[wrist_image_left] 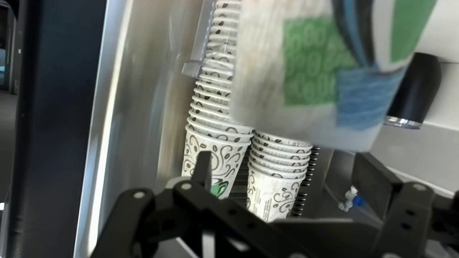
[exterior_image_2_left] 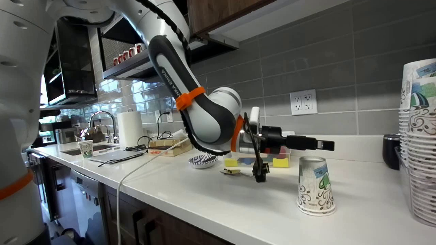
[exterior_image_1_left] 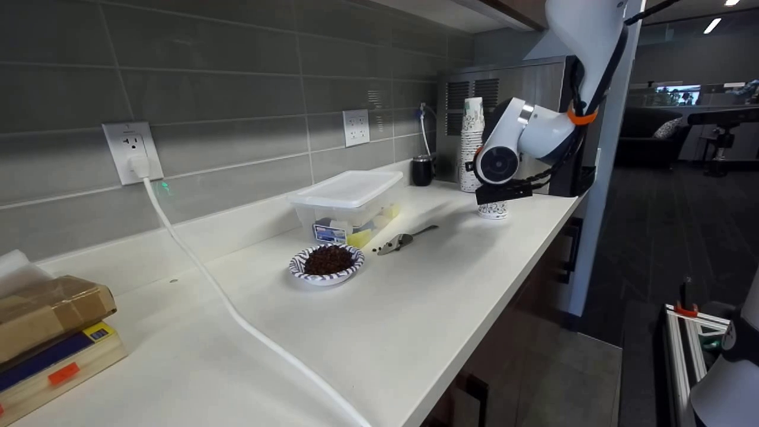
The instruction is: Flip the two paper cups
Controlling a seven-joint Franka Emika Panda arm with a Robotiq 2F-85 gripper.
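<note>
Whitish paper cups (exterior_image_2_left: 315, 185) with brown swirls stand upside down on the counter, wide end down. Two rims show at the bottom, one just above the other, as if two cups are nested. They show partly under the arm in an exterior view (exterior_image_1_left: 493, 210). They fill the top of the wrist view (wrist_image_left: 304, 71), blurred and close. My gripper (exterior_image_2_left: 325, 145) lies level just above the upturned base, apart from it. In the wrist view its fingers (wrist_image_left: 287, 170) are spread wide with nothing between them. The arm hides the gripper in an exterior view.
Tall stacks of paper cups (exterior_image_2_left: 422, 160) stand close by in a clear tray (exterior_image_2_left: 403, 173). A black tumbler (exterior_image_2_left: 390, 151) is behind. A lidded box (exterior_image_1_left: 347, 190), a patterned bowl (exterior_image_1_left: 327, 264) and a scoop (exterior_image_1_left: 397, 242) lie along the counter. A white cable (exterior_image_1_left: 249, 326) crosses it.
</note>
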